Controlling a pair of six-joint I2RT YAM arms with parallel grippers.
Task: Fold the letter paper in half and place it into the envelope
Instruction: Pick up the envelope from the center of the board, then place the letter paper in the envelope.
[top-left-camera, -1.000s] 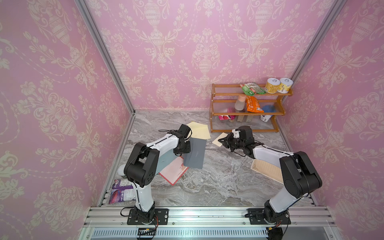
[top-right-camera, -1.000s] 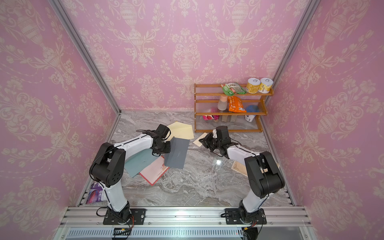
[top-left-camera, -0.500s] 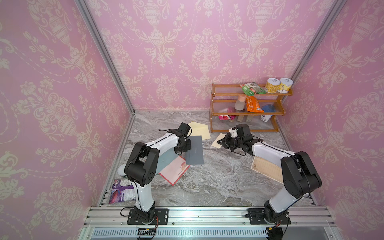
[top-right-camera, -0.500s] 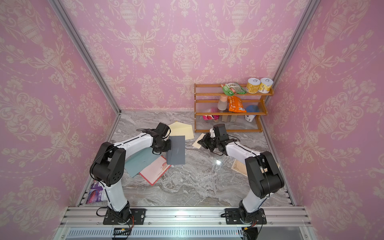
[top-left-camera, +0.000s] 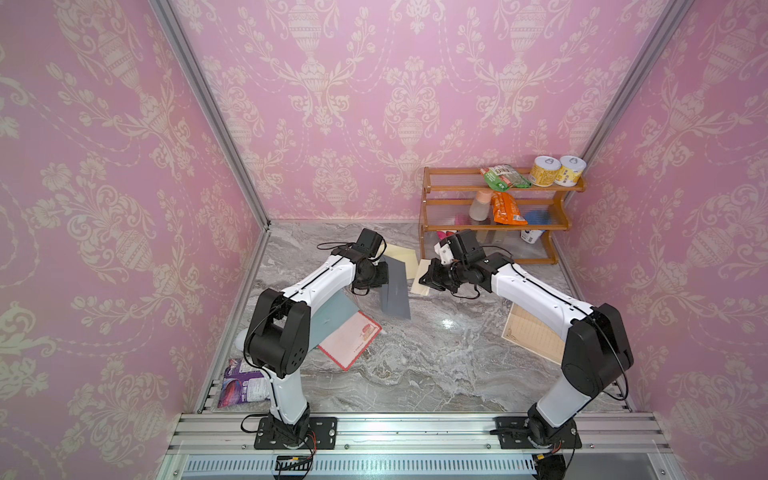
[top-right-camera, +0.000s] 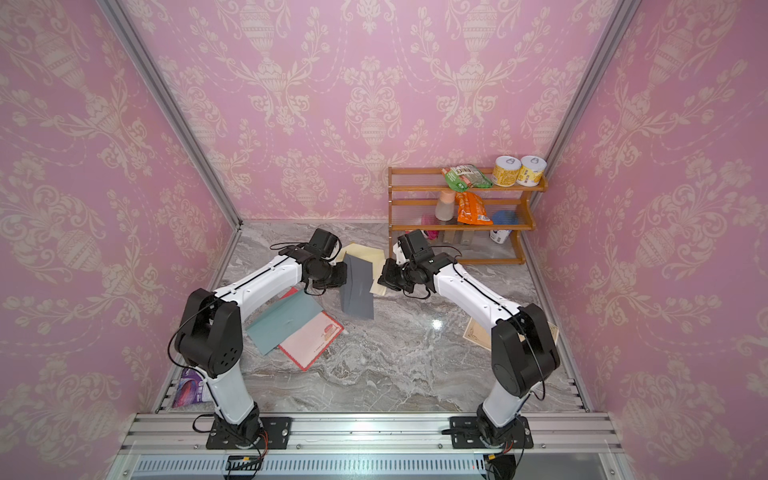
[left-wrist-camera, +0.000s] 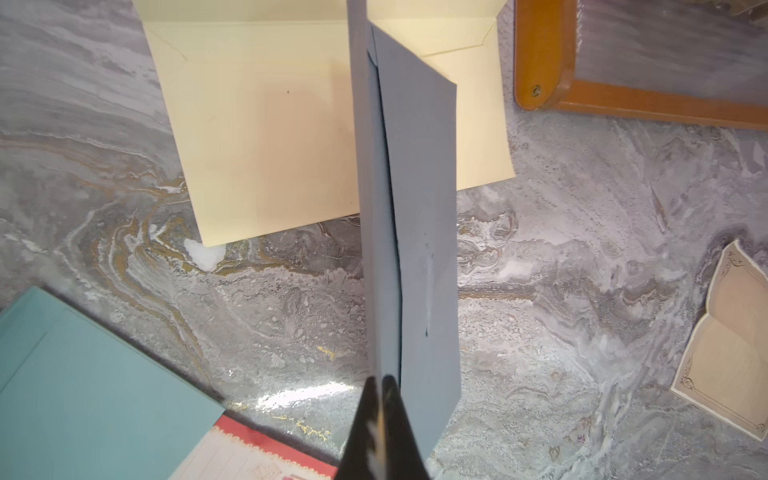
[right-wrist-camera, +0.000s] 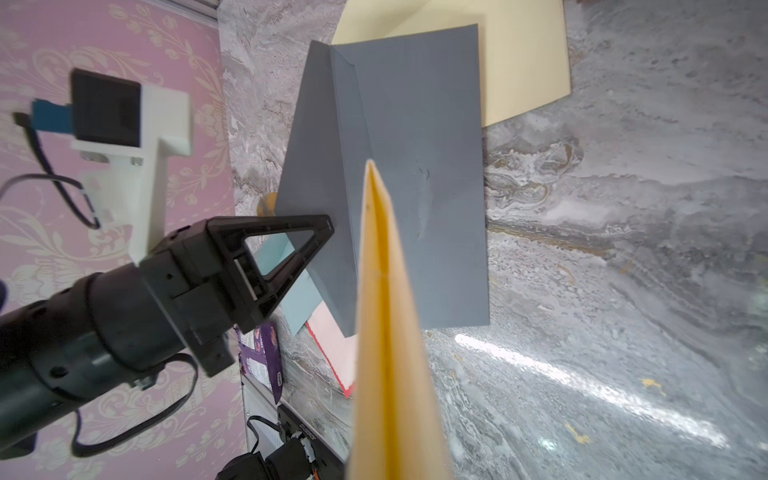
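Envelope off the table, and both arms meet out in front of the wooden shelf rack (top-left-camera: 490, 226). The left gripper (top-left-camera: 384, 276) is pinched tight on one edge of the slate-grey paper envelope (top-left-camera: 395, 291), which hangs on edge above the grey marble tabletop (top-left-camera: 436, 365), its flap splayed open in the right wrist view. The left wrist view looks straight along the envelope's narrow slit. Closer to the rack's front, the right gripper (top-left-camera: 424, 277) is clamped on the folded cream letter paper (right-wrist-camera: 386, 332), whose leading edge points at the envelope's face. Whether paper and envelope touch cannot be told.

Between that pair and the rack's base, a pale-yellow envelope (left-wrist-camera: 270, 145) lies flat. Farther out from the rack, under the left arm, a teal envelope (top-right-camera: 282, 324) overlaps a red-bordered pink sheet (top-left-camera: 351, 338). A tan lined sheet with ornate corners (top-left-camera: 532, 332) lies in front of the rack's other end, partly under the right arm. Farthest from the rack, a purple packet (top-left-camera: 241, 382) sits at the table's edge.
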